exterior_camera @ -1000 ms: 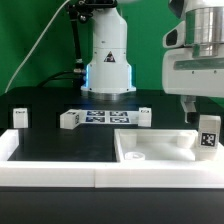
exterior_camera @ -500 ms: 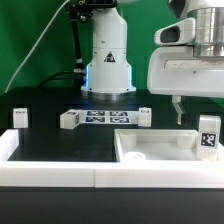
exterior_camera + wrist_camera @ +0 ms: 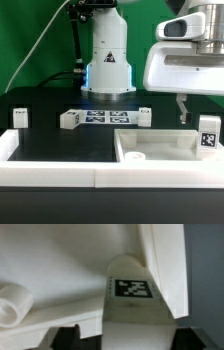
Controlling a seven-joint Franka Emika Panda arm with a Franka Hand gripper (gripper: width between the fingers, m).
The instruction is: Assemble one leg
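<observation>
A leg [image 3: 208, 133], a small white post with a square tag, stands at the exterior view's right edge on the large flat white part [image 3: 160, 146]. My gripper [image 3: 126, 340] hangs over it. In the wrist view the leg [image 3: 135, 308] lies between my two dark fingertips [image 3: 68, 338] with a gap on one side. The jaws are open and hold nothing. In the exterior view one finger [image 3: 183, 110] shows just beside the leg's top.
Three more tagged white posts stand on the black table [image 3: 18, 117] [image 3: 68, 119] [image 3: 143, 116]. The marker board [image 3: 105, 118] lies between the last two. A white rim [image 3: 50, 172] runs along the front. The robot base [image 3: 108, 60] stands behind.
My gripper has turned almost in place. The leg at the right edge has stayed in place.
</observation>
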